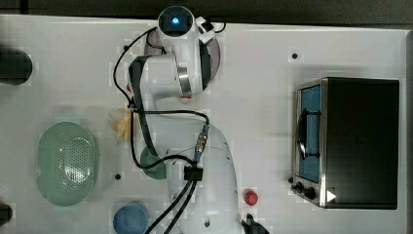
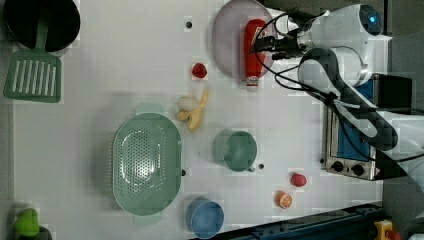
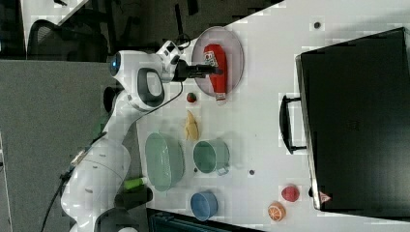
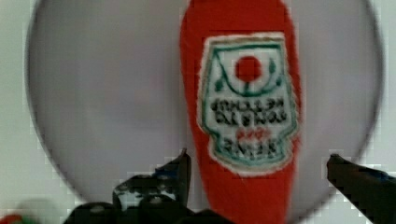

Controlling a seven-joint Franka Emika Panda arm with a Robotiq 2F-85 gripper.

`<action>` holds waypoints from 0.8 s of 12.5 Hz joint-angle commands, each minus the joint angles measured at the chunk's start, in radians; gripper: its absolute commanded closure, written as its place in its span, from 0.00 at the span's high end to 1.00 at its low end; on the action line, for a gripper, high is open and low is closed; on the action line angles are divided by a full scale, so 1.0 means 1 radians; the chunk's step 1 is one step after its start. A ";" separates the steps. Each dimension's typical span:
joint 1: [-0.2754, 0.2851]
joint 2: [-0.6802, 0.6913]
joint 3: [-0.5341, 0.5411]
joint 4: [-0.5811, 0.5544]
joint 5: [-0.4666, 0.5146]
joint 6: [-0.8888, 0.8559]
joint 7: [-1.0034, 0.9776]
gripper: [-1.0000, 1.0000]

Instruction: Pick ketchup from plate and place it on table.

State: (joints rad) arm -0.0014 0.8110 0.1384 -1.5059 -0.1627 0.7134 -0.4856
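White table (image 2: 125, 60) fills the scene, the lilac plate (image 2: 227, 40) lying near its edge by the arm. Across the plate lies the ketchup (image 2: 254, 50), cap poking past the rim in the left view. From the wrist view, the gripper (image 4: 259, 170) stands with its fingers wide apart on either side of the bottle; its white label bears a red dot and unreadable lettering.

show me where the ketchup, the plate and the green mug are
ketchup (image 2: 253, 42), left view, middle of the red body.
plate (image 2: 227, 40), left view, bare lilac-grey surface on the left view's left of the bottle.
green mug (image 2: 239, 151), left view, inside of the cup.
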 commanded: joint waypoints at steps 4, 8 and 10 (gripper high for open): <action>0.005 0.056 -0.004 0.021 -0.003 0.100 -0.045 0.96; 0.004 0.055 -0.006 0.023 -0.003 0.112 -0.044 0.60; 0.003 0.042 -0.006 0.024 -0.002 0.112 -0.041 0.60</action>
State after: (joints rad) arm 0.0021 0.8926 0.1335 -1.4961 -0.1659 0.8232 -0.4915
